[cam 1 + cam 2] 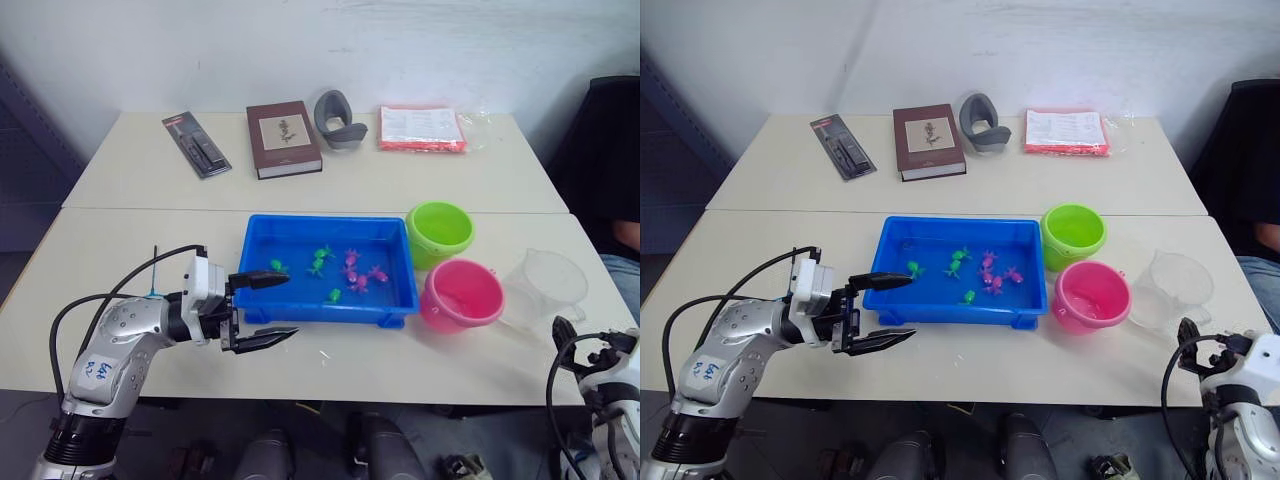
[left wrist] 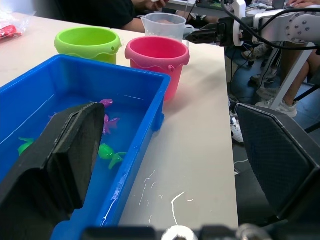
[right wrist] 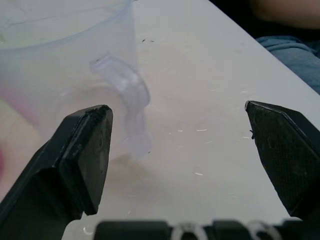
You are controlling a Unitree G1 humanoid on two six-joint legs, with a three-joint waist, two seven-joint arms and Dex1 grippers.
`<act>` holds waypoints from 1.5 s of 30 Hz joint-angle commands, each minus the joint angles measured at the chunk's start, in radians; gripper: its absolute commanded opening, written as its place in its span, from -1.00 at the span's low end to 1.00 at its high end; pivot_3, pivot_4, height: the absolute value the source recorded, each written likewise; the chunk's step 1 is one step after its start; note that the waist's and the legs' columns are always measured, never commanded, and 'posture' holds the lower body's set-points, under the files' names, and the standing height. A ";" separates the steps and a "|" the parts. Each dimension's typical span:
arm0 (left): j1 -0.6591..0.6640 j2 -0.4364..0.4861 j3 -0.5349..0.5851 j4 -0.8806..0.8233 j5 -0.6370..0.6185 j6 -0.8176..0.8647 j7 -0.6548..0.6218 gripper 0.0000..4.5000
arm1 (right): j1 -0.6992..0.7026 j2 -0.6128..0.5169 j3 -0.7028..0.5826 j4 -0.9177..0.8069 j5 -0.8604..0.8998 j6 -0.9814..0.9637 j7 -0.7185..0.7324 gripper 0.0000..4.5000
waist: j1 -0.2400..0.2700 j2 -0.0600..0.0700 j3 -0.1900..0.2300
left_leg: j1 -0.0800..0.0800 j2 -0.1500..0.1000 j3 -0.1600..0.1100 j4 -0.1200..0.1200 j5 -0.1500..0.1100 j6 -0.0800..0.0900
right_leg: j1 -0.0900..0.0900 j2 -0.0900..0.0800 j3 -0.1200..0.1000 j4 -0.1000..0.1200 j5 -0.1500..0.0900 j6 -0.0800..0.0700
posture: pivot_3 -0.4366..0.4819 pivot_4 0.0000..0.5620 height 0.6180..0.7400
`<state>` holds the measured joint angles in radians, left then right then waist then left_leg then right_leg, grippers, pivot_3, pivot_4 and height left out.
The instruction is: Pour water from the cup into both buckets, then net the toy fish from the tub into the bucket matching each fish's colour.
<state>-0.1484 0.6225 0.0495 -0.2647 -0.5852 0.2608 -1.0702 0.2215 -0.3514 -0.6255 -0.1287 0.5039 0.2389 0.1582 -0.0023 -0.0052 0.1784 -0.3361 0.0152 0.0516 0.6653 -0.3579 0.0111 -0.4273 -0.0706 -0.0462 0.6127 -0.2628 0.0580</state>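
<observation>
The blue tub (image 1: 393, 300) holds water and several green fish (image 1: 321, 258) and pink fish (image 1: 358, 278). To its right stand the lime green bucket (image 1: 439, 232) and, nearer to me, the pink bucket (image 1: 461, 295). The clear cup (image 1: 545, 290) stands upright right of the pink bucket. My left gripper (image 1: 292, 305) is open at the tub's front left corner, one finger over the rim and one in front of the wall. My right gripper (image 3: 177, 112) is open, just short of the cup's handle (image 3: 127, 95). Of the net I see a thin dark stick (image 1: 155, 268) behind my left forearm.
On the far table lie a dark flat package (image 1: 196, 144), a brown book (image 1: 283, 138), a grey curved object (image 1: 338, 119) and a red-edged packet (image 1: 421, 128). A person sits at the right edge (image 1: 625, 235). Bare tabletop lies in front of the tub and buckets.
</observation>
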 commanded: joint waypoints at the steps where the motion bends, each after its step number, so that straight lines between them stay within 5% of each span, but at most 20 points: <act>1: -0.032 -0.009 -0.002 -0.001 -0.002 -0.015 -0.012 1.00 | -0.047 -0.024 -0.029 0.053 -0.023 -0.026 -0.020 0.99 | 0.000 0.000 0.000 | 0.000 0.000 0.000 0.000 0.000 0.000 | 0.000 0.000 0.000 0.000 0.000 0.000 | -0.05 -0.47 1.00; 12: -0.090 -0.013 -0.006 0.036 0.008 -0.020 -0.024 1.00 | -0.164 -0.047 -0.046 0.160 0.002 0.008 -0.016 0.99 | -0.003 0.000 0.000 | 0.000 0.000 0.000 0.000 0.000 0.000 | 0.000 0.000 0.001 0.000 0.000 0.001 | -0.05 -0.47 1.00; 16: -0.101 -0.017 -0.011 0.044 0.009 -0.020 -0.029 1.00 | -0.177 -0.049 -0.050 0.155 0.044 0.020 0.016 0.45 | -0.002 0.000 0.000 | 0.000 0.000 0.001 0.000 0.000 0.000 | 0.000 0.000 0.001 0.000 0.001 0.001 | -0.05 -0.47 1.00; 22: -0.114 -0.025 -0.016 0.050 -0.008 -0.002 -0.037 1.00 | -0.162 -0.055 -0.060 0.089 0.070 0.021 0.027 -0.98 | -0.001 0.000 0.000 | 0.000 0.000 0.001 0.000 0.000 0.000 | 0.000 0.000 0.001 0.000 0.001 0.001 | -0.05 -0.47 1.00; 27: -0.144 -0.034 -0.001 0.053 -0.065 0.068 -0.029 1.00 | -0.089 -0.085 -0.096 -0.079 0.104 0.068 0.013 -1.00 | 0.005 0.001 0.000 | -0.002 0.000 0.000 0.000 0.000 0.000 | 0.000 0.000 0.000 0.000 0.001 0.001 | -0.05 -0.47 1.00; 34: -0.181 -0.056 -0.026 0.063 -0.087 0.120 -0.046 1.00 | 0.022 -0.271 -0.126 -0.319 0.061 0.198 0.050 -1.00 | -0.003 0.002 0.001 | -0.002 -0.001 0.002 0.000 0.001 0.001 | 0.000 0.000 0.002 -0.001 0.002 0.003 | -0.05 -0.47 1.00; 45: -0.233 -0.135 -0.079 0.124 -0.048 0.095 -0.062 1.00 | 0.045 -0.425 -0.051 -0.503 -0.208 0.255 0.049 -1.00 | 0.003 -0.001 0.002 | -0.002 0.000 0.002 0.001 0.002 -0.002 | -0.001 0.008 0.007 -0.003 0.002 0.004 | -0.05 -0.47 1.00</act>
<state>-0.3618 0.4881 -0.0244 -0.1354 -0.6377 0.3705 -1.1258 0.2824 -0.7685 -0.6649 -0.5897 0.3441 0.5134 0.2266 0.0002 -0.0063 0.1802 -0.3378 0.0156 0.0534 0.6661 -0.3560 0.0094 -0.4278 -0.0628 -0.0387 0.6099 -0.2606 0.0622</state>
